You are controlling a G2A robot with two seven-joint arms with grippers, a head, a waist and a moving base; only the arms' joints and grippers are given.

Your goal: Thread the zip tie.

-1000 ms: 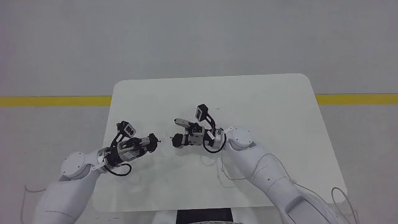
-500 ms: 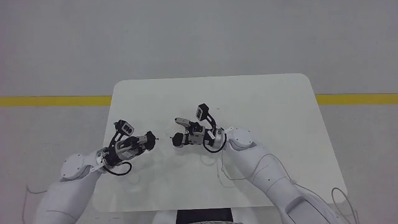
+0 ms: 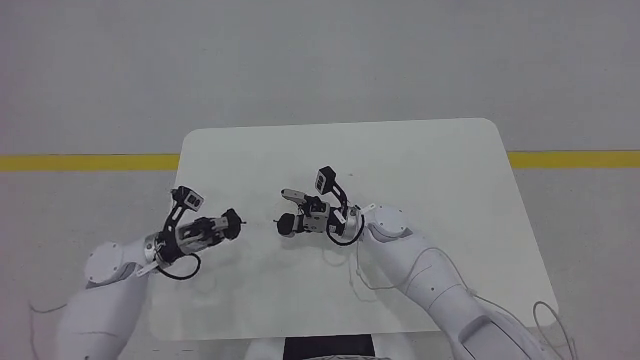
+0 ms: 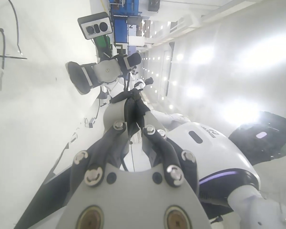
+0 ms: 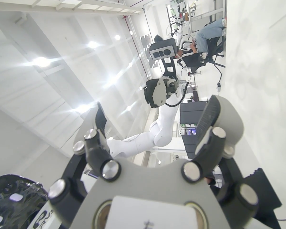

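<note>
The left gripper (image 3: 234, 222) has drawn away from the right gripper (image 3: 283, 210), fingers pinched together, any hold unclear. The right stays spread wide, empty.

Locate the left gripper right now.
In the top view the left gripper hangs over the table's left front area, pointing at the right gripper, a gap apart.

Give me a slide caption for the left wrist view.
Left gripper pinches a zip tie, facing the open right gripper above the table.
</note>
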